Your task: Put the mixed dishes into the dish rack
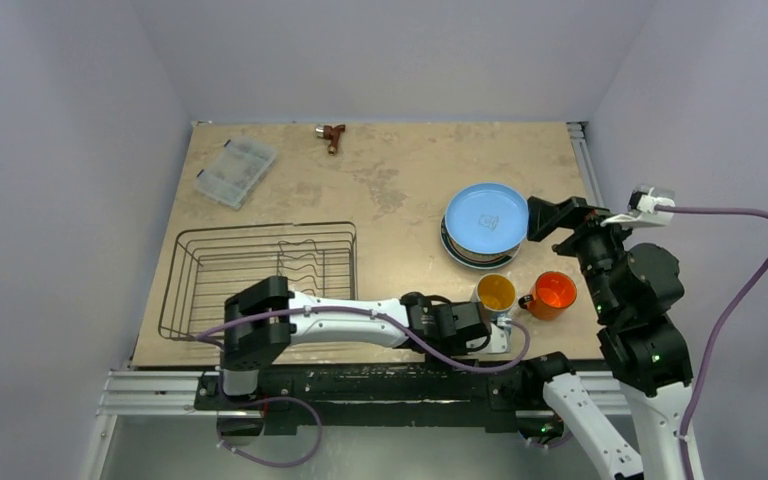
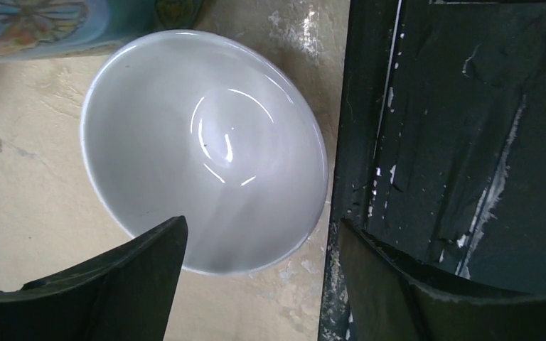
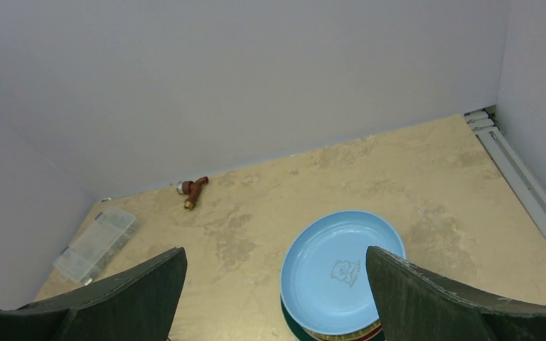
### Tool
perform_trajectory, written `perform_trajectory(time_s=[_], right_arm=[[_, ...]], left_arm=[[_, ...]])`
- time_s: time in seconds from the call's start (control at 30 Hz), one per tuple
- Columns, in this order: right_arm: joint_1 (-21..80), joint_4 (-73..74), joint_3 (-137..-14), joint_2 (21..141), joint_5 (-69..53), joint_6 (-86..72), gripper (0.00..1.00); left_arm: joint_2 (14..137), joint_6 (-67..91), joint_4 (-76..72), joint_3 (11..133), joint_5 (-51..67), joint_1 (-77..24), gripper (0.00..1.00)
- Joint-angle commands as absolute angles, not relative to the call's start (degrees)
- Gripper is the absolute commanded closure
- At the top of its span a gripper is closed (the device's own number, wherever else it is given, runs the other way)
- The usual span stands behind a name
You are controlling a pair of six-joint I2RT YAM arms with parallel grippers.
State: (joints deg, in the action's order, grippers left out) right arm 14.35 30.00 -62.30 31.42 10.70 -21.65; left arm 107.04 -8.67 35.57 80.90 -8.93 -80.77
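Stretches the left arm (image 1: pixel 350 322) rightward along the near edge of the table (image 1: pixel 400 180), with the left gripper (image 2: pixel 263 227) low over the small white bowl (image 2: pixel 206 135). Straddles the bowl's near rim with released fingers (image 2: pixel 114 291): one over the bowl's inside, the other outside it above the black base plate (image 2: pixel 469 142), clear of the rim. Grasps nothing there. Shows the bowl upright on the table at the near edge, just beside the blue mug (image 1: pixel 496 292), with the orange mug (image 1: pixel 552 294) next to that on the right. Hangs the right gripper (image 3: pixel 276 250) in the air by the right side of the light blue plate (image 3: pixel 341 273), fingers spread wide, released, with nothing between them. Has that plate on top of a stack (image 1: pixel 475 262), right of centre. Sets the dish rack (image 1: pixel 260 230) at the left of the table, well apart from the dishes. Puts a clear plastic box (image 1: pixel 235 170) and a small brown tool (image 1: pixel 332 135) near the far edge.
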Motion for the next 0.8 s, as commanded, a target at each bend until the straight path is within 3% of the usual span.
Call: perform_trajectory(time_s=[0.0, 0.1, 0.23, 0.43, 0.5, 0.53, 0.57, 0.77], right_arm=[[14.5, 27.7, -61.1, 32.5, 9.6, -22.1, 0.01], [14.5, 26.5, -59.7, 33.0, 9.0, -22.3, 0.01], [14.5, 25.3, -58.4, 33.6, 8.2, -22.8, 0.01], [14.5, 25.9, -58.1, 33.9, 7.7, -22.3, 0.01], [14.5, 26.4, -58.4, 33.6, 8.3, -21.9, 0.01], [14.5, 26.6, -58.6, 33.5, 8.5, -21.9, 0.01], [14.5, 26.7, -58.8, 33.5, 8.5, -21.7, 0.01], [14.5, 27.6, -60.1, 33.6, 7.9, -21.2, 0.01]], left_arm=[[110.3, -9.4, 34.5, 82.8, -11.9, -81.2, 0.26], [114.4, -9.2, 36.6, 85.4, -17.2, -82.9, 0.38], [120.4, -10.0, 37.5, 86.9, -25.5, -86.6, 0.45], [122.7, -10.3, 37.2, 88.0, -33.4, -90.7, 0.71], [121.6, -9.8, 36.8, 87.6, -33.3, -90.7, 0.85], [121.3, -9.9, 36.6, 87.5, -33.2, -90.7, 0.97], [121.0, -9.9, 36.7, 87.5, -33.1, -90.7, 1.0], [116.0, -9.8, 38.7, 87.7, -31.0, -90.8, 1.0]])
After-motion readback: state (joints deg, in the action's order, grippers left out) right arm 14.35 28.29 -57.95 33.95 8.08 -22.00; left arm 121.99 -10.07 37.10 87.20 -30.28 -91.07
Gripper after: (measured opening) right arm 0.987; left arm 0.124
